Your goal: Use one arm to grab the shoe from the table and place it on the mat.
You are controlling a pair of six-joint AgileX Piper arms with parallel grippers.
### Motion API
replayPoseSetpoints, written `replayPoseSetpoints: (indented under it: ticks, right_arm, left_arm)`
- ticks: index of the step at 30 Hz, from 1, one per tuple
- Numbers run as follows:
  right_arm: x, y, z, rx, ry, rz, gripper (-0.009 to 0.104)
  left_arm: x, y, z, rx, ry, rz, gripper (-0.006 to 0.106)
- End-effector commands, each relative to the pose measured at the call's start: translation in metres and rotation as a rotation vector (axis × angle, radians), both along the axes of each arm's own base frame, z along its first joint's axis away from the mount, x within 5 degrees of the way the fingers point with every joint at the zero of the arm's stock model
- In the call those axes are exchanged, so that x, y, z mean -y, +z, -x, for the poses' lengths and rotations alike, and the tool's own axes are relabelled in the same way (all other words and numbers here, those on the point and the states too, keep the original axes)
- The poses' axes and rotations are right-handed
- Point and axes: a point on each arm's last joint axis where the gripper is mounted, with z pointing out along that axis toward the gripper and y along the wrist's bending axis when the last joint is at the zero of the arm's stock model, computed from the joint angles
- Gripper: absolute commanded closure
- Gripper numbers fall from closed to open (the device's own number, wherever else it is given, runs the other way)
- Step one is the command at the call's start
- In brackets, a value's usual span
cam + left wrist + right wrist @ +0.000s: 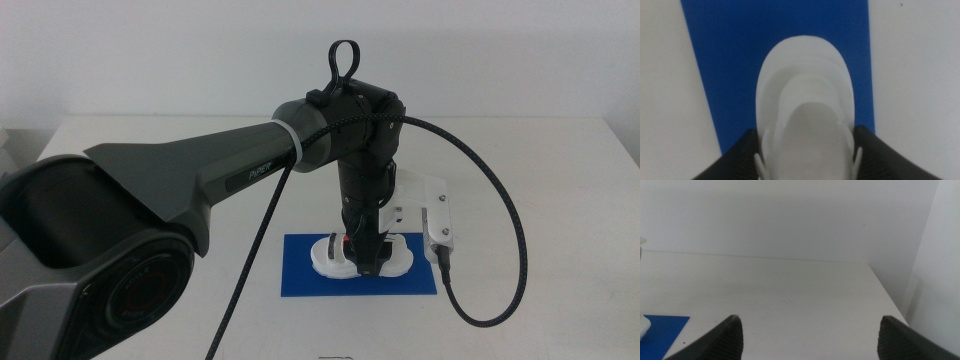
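One small white chunky-soled sandal (360, 258), lying on the flat deep-blue rectangular mat (300, 275), well inside its edges. Left gripper (366, 262) clasps the sandal's sides, both jaws touching; straps mostly hidden behind it, one red patch visible. Mat rests on the plain white tabletop (540, 160), bare margin all round, white wall beyond. Right gripper (810, 335) parted, holding nothing, over the table well apart.

The white chunky-soled shoe (358, 258) lies flat on the blue mat (300, 275), crosswise along its length, a red strap just visible at its middle. The left gripper (366, 262) stands straight down over it, one dark jaw on each side of the sole
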Motion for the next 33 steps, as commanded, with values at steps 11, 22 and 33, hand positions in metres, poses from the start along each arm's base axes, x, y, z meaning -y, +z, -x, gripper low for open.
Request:
replayPoseSetpoints:
  ticks: [11,22,33]
  right_arm:
    - [0.000,0.014,0.002,0.116,0.001,0.016,0.001]
    - [0.000,0.014,0.002,0.116,0.001,0.016,0.001]
    - [0.000,0.014,0.002,0.116,0.001,0.016,0.001]
  left_arm:
    - [0.002,0.038,0.002,0.078,-0.004,0.086,0.097]
    - [0.003,0.039,0.001,0.070,0.075,0.103,0.031]
    - [-0.003,0.059,0.005,0.081,0.136,0.107,0.027]
